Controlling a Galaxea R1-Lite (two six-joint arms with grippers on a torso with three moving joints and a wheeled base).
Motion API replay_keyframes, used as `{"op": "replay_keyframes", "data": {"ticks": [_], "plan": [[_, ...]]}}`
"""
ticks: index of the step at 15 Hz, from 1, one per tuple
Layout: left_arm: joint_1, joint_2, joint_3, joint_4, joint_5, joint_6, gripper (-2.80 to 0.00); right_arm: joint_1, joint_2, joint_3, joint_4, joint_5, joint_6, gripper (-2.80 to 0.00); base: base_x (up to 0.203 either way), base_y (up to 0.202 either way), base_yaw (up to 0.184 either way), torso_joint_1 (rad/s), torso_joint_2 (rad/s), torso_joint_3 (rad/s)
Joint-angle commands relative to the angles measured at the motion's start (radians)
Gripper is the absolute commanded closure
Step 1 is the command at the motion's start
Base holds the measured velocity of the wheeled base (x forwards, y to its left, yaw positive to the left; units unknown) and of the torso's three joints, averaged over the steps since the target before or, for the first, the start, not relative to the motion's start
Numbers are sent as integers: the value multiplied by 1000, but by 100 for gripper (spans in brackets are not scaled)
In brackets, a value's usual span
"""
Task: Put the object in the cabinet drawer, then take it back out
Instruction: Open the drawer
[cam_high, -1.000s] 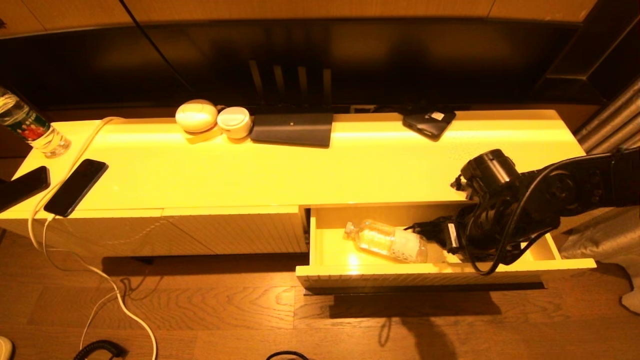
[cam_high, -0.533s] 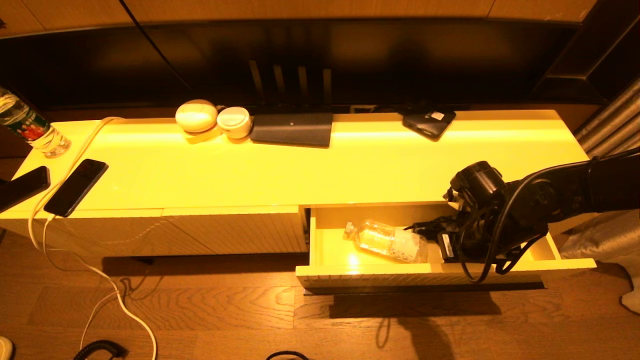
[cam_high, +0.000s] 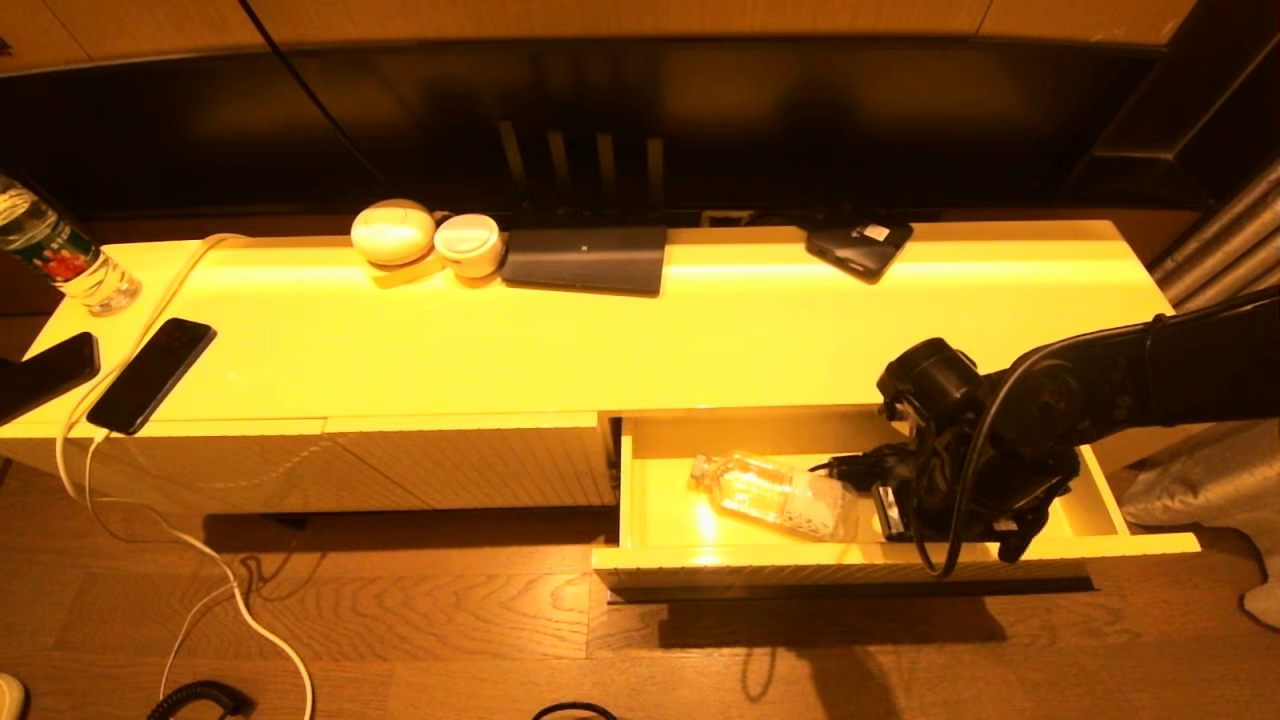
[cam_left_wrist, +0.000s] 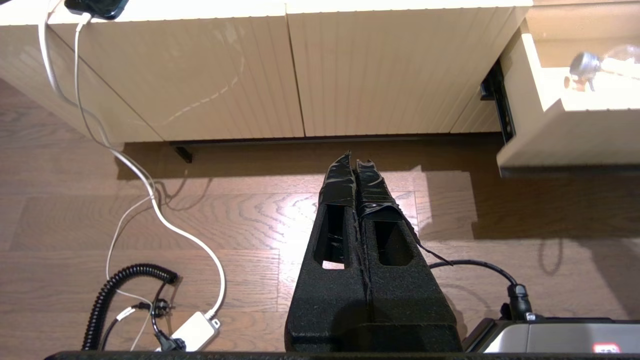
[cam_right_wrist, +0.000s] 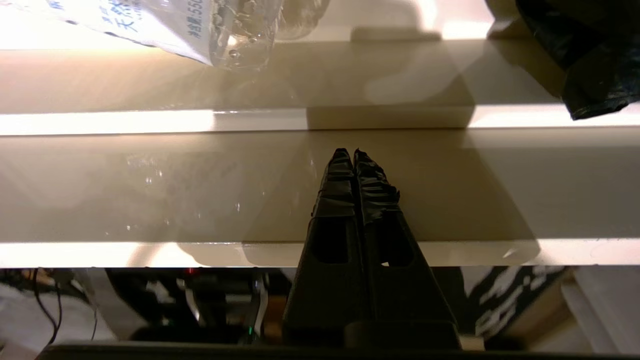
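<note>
Basically right gripper (cam_high: 860, 470) fingers pressed shut, empty, by the bottle (cam_high: 775, 493) base; lying lengthwise along cabinet drawer (cam_high: 850, 565), cap toward left end.

The clear plastic bottle (cam_right_wrist: 210, 25) lying in the cabinet drawer (cam_right_wrist: 320, 190) wears a white label with blue print. On it I can read "550" beside Chinese characters, among them "天然"; the rest is cut off.

Cabinet drawer (cam_high: 660, 500) inside glossy, smooth; front ribbed; clear plastic bottle (cam_high: 775, 492); wood-grain floor (cam_high: 450, 630).
</note>
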Motion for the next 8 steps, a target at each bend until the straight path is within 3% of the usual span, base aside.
{"op": "replay_keyframes", "data": {"ticks": [1, 4, 8], "plan": [[0, 0, 2, -1, 0, 0, 0, 15, 9, 3, 33, 4, 18, 0, 0, 0, 0, 0, 0, 0], [0, 0, 2, -1, 0, 0, 0, 35, -4, 43, 43, 3, 23, 0, 0, 0, 0, 0, 0, 0], [0, 0, 2, -1, 0, 0, 0, 87, -24, 113, 43, 2, 99, 0, 0, 0, 0, 0, 0, 0]]}}
